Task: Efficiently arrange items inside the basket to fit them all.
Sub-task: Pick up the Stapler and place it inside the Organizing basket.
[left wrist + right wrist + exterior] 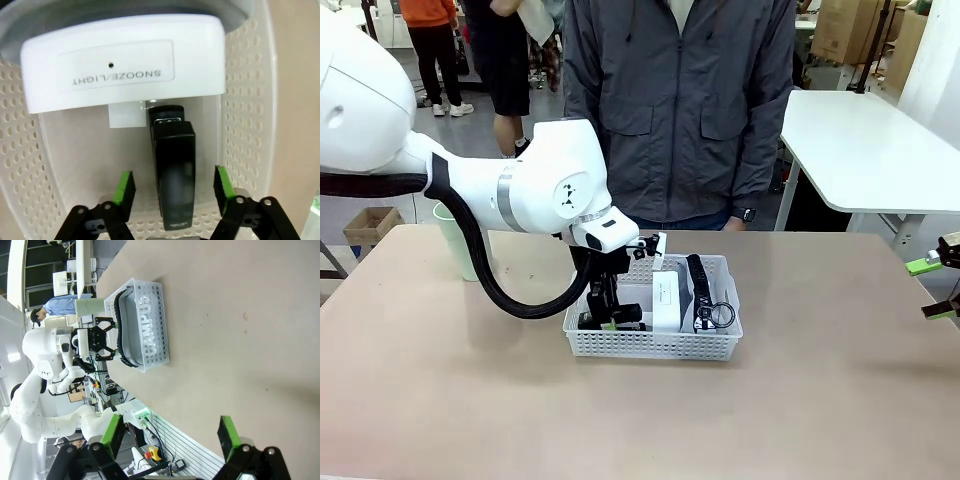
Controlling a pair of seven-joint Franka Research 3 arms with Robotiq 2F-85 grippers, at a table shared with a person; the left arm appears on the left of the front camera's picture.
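Left gripper (173, 186) in basket (650, 346), jaws parted astride black stapler (171, 150), pads (125, 186) clear of it, white box (667, 300) at its 3 o'clock, grey pouch (134, 327) beyond, green cup (455, 240) at 10 behind left arm (520, 195), right gripper (170, 432) wide, empty

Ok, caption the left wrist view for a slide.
Left gripper open astride the black stapler in the white basket, white box beyond.
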